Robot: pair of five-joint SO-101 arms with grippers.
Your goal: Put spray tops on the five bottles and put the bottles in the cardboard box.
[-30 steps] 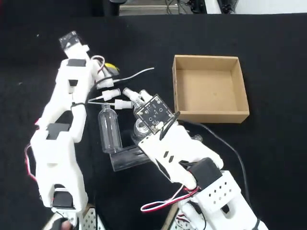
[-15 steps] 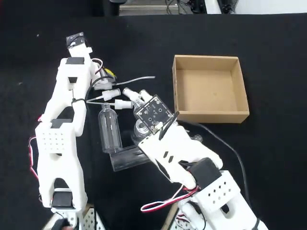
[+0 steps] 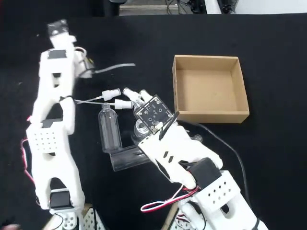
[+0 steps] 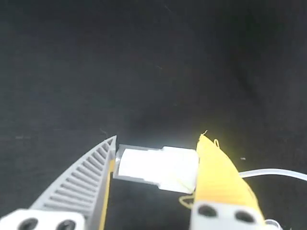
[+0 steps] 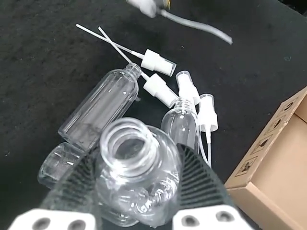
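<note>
spray top [image 4: 153, 166] in left fingers [image 4: 218, 177], drawn away from bottles [image 3: 109, 129]

- Counter [image 3: 268, 72]: draped in black cloth.
- Floor strip [image 3: 144, 10]: pale grey, just beyond the counter's far edge.
- Cables [image 3: 180, 5]: dark, lying on that strip behind the counter.
- White object [image 3: 254, 5]: past the counter's far edge, partly cut off.

The left arm [image 3: 50, 120] is standing stretched out well apart from the cardboard box [image 3: 211, 116], on its left side, with its end effector [image 4: 157, 140] pinching a spray top [image 4: 156, 167] between both fingers. The right arm [image 3: 182, 153] is leaning in just beside the box's near left corner, its end effector [image 5: 139, 155] clasping an open bottle [image 5: 129, 143]
</note>
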